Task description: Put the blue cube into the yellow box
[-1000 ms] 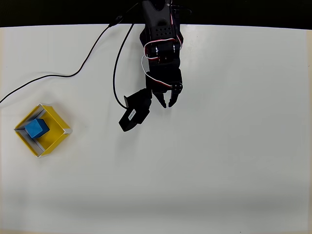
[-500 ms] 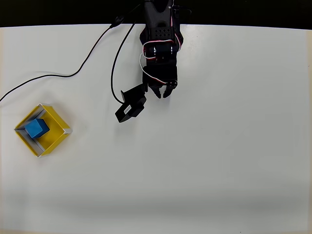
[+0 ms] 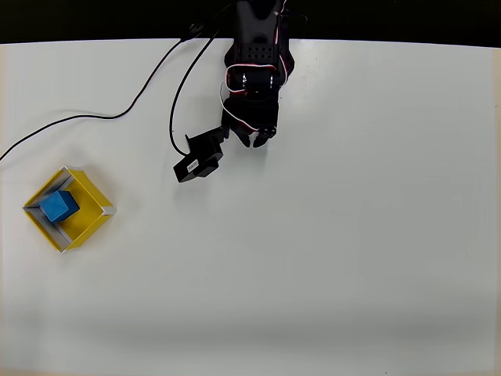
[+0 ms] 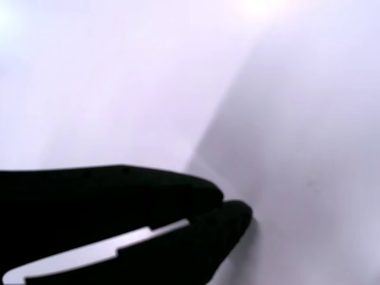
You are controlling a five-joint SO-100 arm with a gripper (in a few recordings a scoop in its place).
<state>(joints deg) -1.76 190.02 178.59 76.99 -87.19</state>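
Observation:
The blue cube (image 3: 59, 206) sits inside the yellow box (image 3: 88, 205) at the table's left side in the overhead view, tucked toward the box's left corner. My black gripper (image 3: 257, 141) hangs far to the right of the box, near the table's back edge, folded close to the arm's base. Its two fingertips sit together with nothing between them. In the wrist view the black fingers (image 4: 178, 196) meet at their tips over bare white table.
A black cable (image 3: 86, 119) runs across the back left of the white table (image 3: 329, 258) toward the arm. The wrist camera block (image 3: 196, 163) juts out left of the gripper.
The arm has drawn back toward its base, moving the gripper up and slightly left in the overhead view. The fingers have stayed closed together. Cube and box have not moved.

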